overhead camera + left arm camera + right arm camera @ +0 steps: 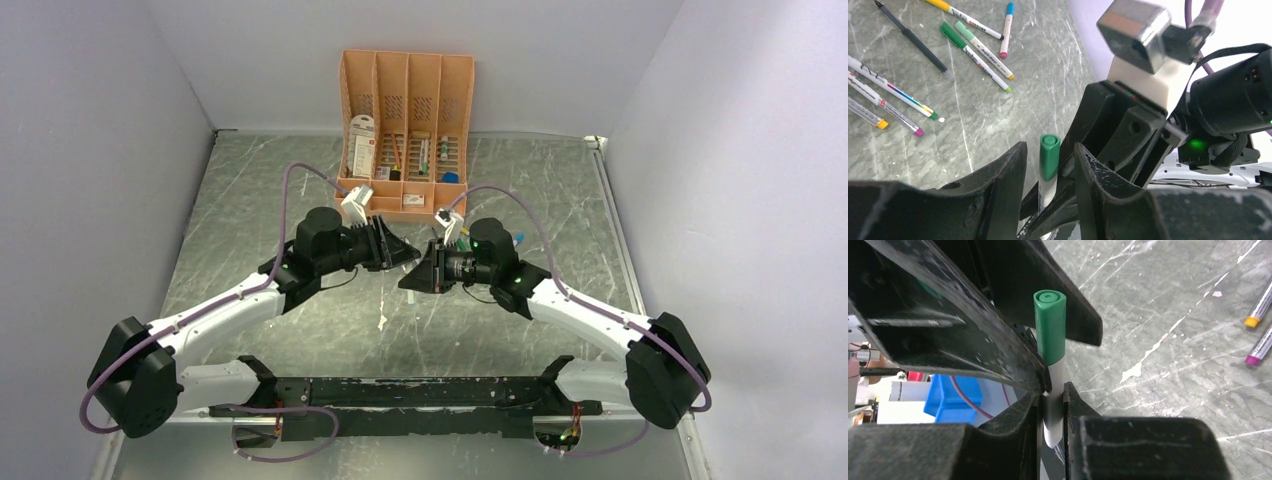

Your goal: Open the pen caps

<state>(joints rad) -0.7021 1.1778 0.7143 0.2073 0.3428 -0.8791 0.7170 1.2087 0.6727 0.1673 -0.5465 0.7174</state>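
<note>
A green cap (1050, 325) stands upright on its pen (1055, 377), held in the air over the middle of the table (250, 200), short of the organiser (405, 120) at the far edge. The right gripper (1052, 396) is clamped on the pale barrel just below the cap. The left gripper (1050, 152) brackets the cap, jaws apart, with a gap showing on both sides. We judge the step in hand to be the left gripper closing on the cap. The left jaws should close squarely on the cap alone, clear of the barrel, then draw straight along the pen's axis, the right opening just after they close. A skewed tug could bend the pen or slip it through the grip. The right wrist view gives us the clamp and the seam where cap meets barrel. The left wrist view gives us the gaps beside the cap and the loose pens (978, 47) lying on the table beyond. From the top we see only two grippers nose to nose, the pen hidden between them.
</note>
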